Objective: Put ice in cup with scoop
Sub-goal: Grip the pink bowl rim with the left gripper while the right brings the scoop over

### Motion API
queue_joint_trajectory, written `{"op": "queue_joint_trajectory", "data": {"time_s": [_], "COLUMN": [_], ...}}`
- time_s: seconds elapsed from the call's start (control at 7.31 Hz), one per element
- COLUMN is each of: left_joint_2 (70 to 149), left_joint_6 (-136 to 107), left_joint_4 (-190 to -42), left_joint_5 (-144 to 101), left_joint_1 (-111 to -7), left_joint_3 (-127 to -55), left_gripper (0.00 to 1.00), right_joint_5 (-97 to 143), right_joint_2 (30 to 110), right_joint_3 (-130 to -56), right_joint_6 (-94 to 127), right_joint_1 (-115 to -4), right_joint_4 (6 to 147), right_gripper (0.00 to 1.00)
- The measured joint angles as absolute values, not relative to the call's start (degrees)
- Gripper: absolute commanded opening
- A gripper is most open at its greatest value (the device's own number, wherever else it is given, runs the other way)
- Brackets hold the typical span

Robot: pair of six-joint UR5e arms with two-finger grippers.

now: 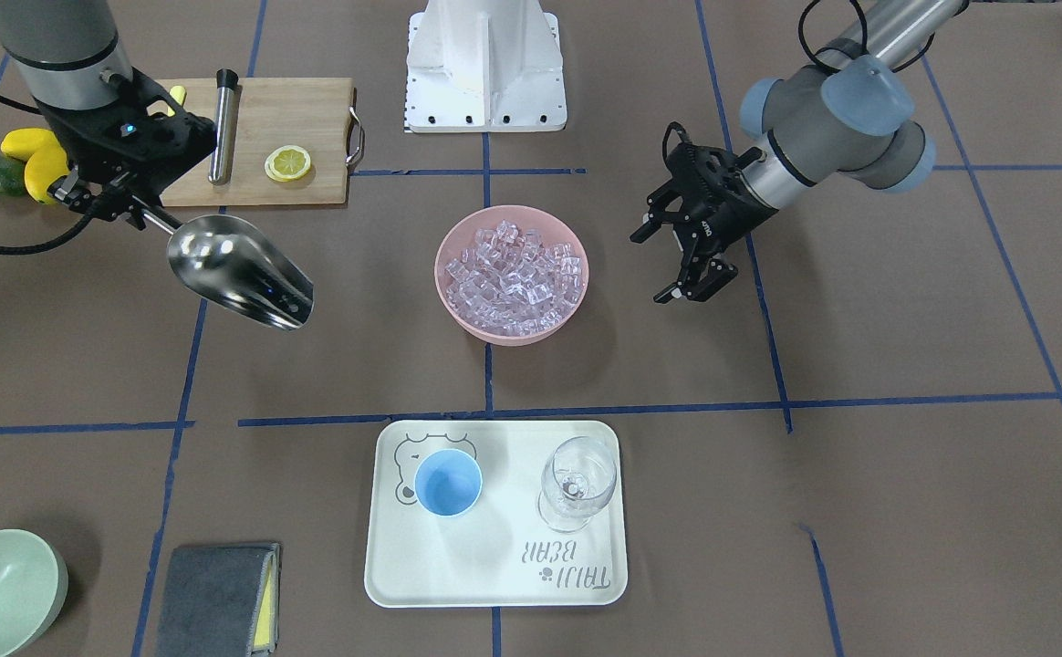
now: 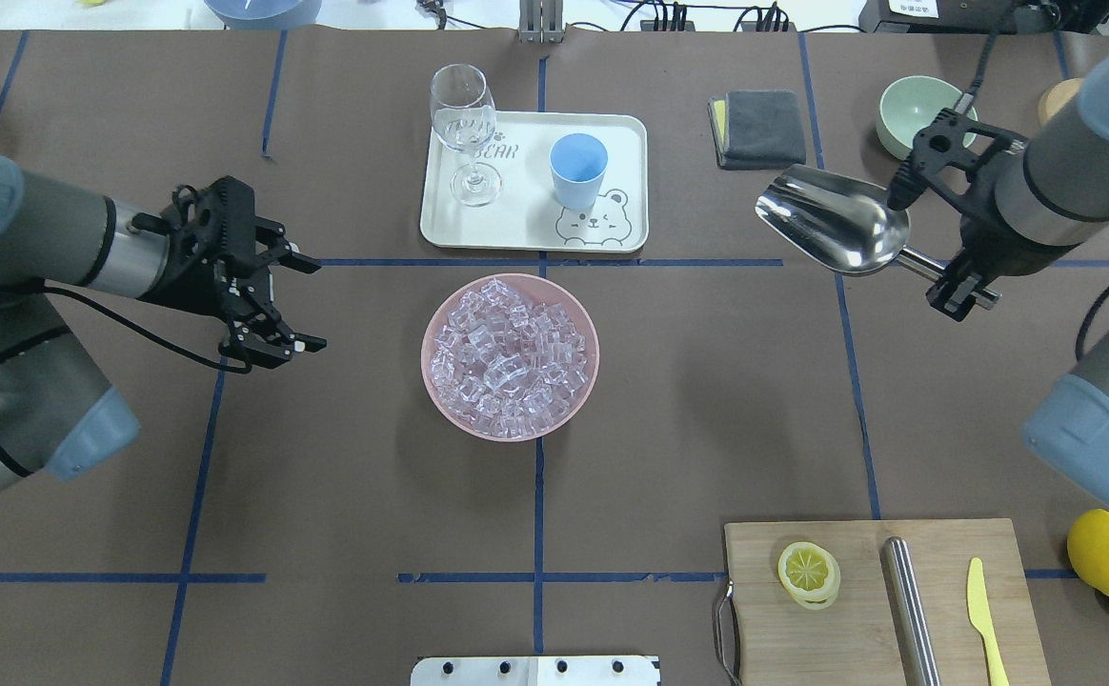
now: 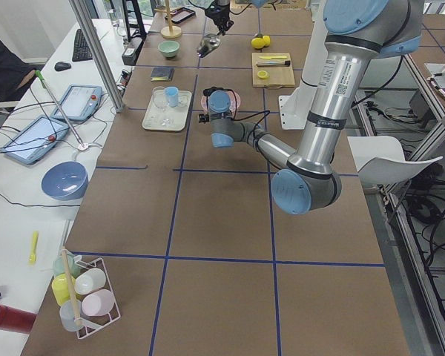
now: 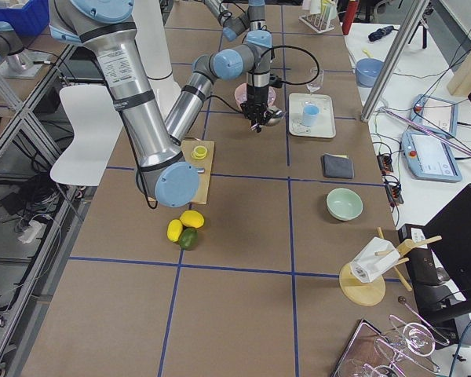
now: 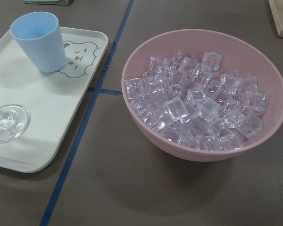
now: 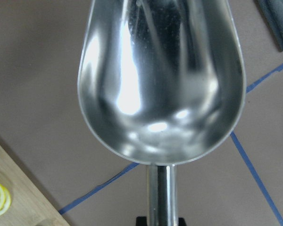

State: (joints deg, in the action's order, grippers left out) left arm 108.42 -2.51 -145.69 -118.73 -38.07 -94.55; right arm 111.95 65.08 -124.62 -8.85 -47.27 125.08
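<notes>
Front view: right tool (image 1: 120, 208) pinched on the rod handle of the scoop (image 1: 239, 269), which hangs in the air well to one side of the pink bowl (image 1: 513, 336). All the ice (image 1: 513, 269) sits heaped in that bowl. On the bowl's far side from the robot, the cup (image 1: 448, 482) stands upright on the tray (image 1: 494, 566).

Overhead: left tool (image 2: 312, 303) spread, holding nothing, across the bowl from the scoop.

Left wrist: cup looks empty.

Right wrist: trough bare, nothing loaded.

I judge we're at the approach, before any dig. Next I'd carry the scoop over the bowl, dip its open mouth into the heap, then level out before heading for the cup.
</notes>
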Motion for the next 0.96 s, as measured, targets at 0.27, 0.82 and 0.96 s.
{"op": "queue_joint_trajectory", "data": {"time_s": [0.27, 0.82, 0.96], "left_joint_2": [109.9, 112.1, 112.8], "left_joint_6": [-4.7, -2.4, -1.9], "left_joint_4": [-146.0, -147.3, -147.1], "left_joint_5": [-116.0, -115.7, -115.6], "left_joint_1": [-33.7, -29.6, -29.5], "left_joint_3": [-92.8, -89.3, -88.5], "left_gripper": [0.96, 0.96, 0.96], "right_joint_5": [111.4, 106.6, 105.3], "right_joint_2": [62.5, 57.0, 55.7], "right_joint_3": [-124.4, -121.4, -120.5], "right_joint_6": [-9.3, -10.6, -11.9], "right_joint_1": [-44.5, -40.0, -39.2], "right_joint_4": [126.9, 131.3, 132.5], "right_gripper": [0.0, 0.0, 0.0]}}
